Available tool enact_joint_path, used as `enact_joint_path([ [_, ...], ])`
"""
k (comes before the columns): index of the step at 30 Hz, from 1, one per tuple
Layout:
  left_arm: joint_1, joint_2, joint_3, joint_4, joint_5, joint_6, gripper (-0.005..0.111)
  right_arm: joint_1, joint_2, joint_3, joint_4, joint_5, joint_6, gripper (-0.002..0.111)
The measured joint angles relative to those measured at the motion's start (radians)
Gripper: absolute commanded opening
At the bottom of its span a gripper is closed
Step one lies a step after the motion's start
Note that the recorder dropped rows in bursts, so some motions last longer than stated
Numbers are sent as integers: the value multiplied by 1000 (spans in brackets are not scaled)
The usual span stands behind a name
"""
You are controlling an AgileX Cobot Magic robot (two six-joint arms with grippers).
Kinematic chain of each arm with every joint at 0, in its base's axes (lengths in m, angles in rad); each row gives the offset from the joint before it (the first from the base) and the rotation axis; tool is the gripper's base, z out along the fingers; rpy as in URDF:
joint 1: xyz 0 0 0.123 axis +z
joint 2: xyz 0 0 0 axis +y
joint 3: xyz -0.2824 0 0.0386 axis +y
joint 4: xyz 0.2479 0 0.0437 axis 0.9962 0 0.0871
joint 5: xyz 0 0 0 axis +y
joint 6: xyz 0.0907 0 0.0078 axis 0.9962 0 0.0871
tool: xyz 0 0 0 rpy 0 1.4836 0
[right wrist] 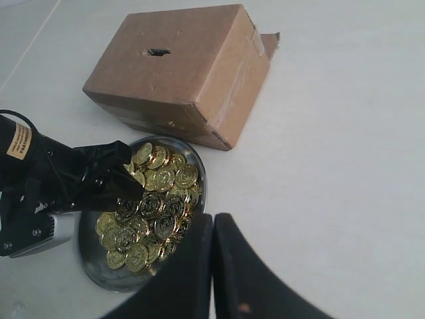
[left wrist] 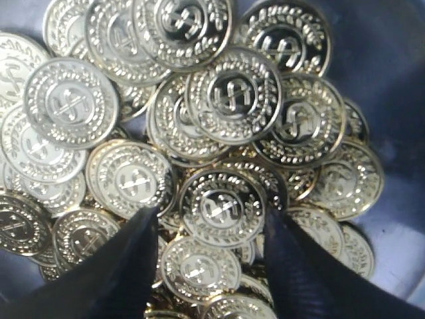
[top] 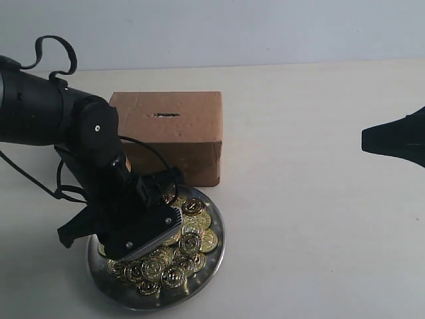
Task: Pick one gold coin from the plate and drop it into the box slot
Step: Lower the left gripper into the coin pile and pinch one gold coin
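Observation:
A silver plate (top: 216,262) heaped with gold coins (top: 182,249) sits in front of the brown cardboard box (top: 179,143). The dark slot (top: 166,115) is in the box's top face. My left gripper (top: 166,189) reaches down into the plate. In the left wrist view it (left wrist: 211,211) is open, its fingertips on either side of one coin (left wrist: 222,206) lying on the pile, apart from its edges. My right gripper (right wrist: 212,219) is shut and empty, hovering over the table to the right (top: 365,138). The right wrist view also shows the plate (right wrist: 89,262), box (right wrist: 192,73) and slot (right wrist: 158,51).
The light tabletop (top: 312,199) extends between the plate and the right gripper. A loose flap (right wrist: 269,43) sticks out from the box's far side. Black cables (top: 50,53) loop over the left arm.

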Motion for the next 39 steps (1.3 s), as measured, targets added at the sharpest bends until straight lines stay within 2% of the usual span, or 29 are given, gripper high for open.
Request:
enact_joint_path([
  [8,0,0,-2,0,3,-2,49,0,0,0,0,0,0,0],
  [14,0,8,-2,0,4,-2,56,0,0,0,0,0,0,0],
  [39,0,20,-6,4,6,-4,47,0,0,0,0,0,0,0],
])
